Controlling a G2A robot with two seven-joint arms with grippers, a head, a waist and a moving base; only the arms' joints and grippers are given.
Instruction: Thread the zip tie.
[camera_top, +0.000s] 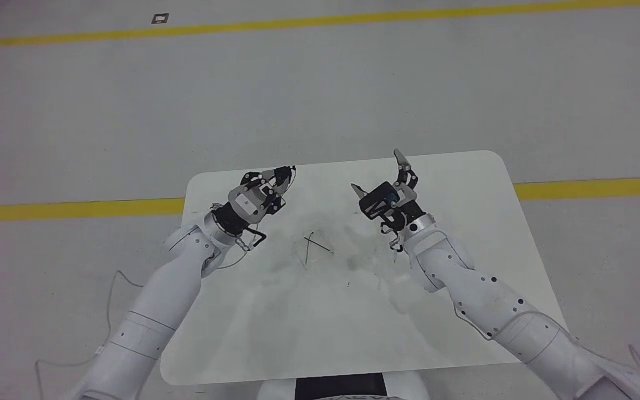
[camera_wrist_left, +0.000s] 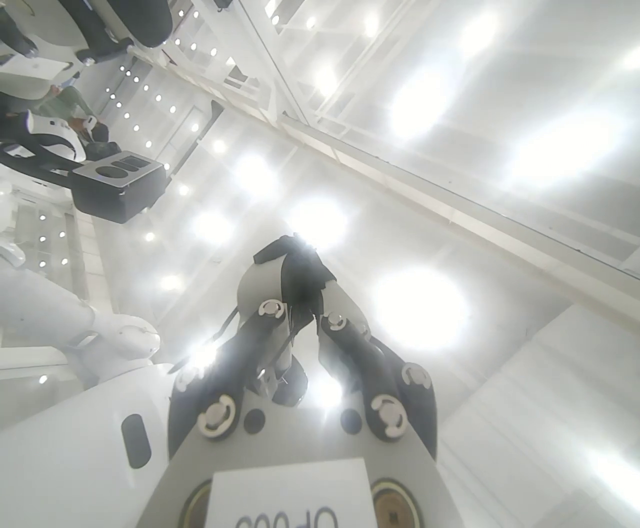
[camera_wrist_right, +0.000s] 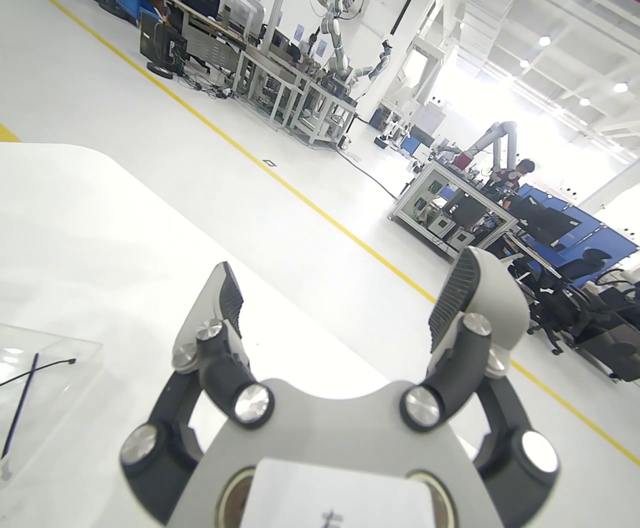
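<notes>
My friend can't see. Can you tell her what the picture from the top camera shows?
Thin black zip ties lie loose in the middle of a white table, between the robot's two raised grippers. The left gripper is shut and the right gripper is open. Around the table is pale floor with yellow lines.

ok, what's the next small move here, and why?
Probably swing the open right gripper down toward the middle of the table, over the two zip ties. They lie crossed and untouched there, while that gripper is raised and aims past the table edge. The left gripper is shut.
</notes>
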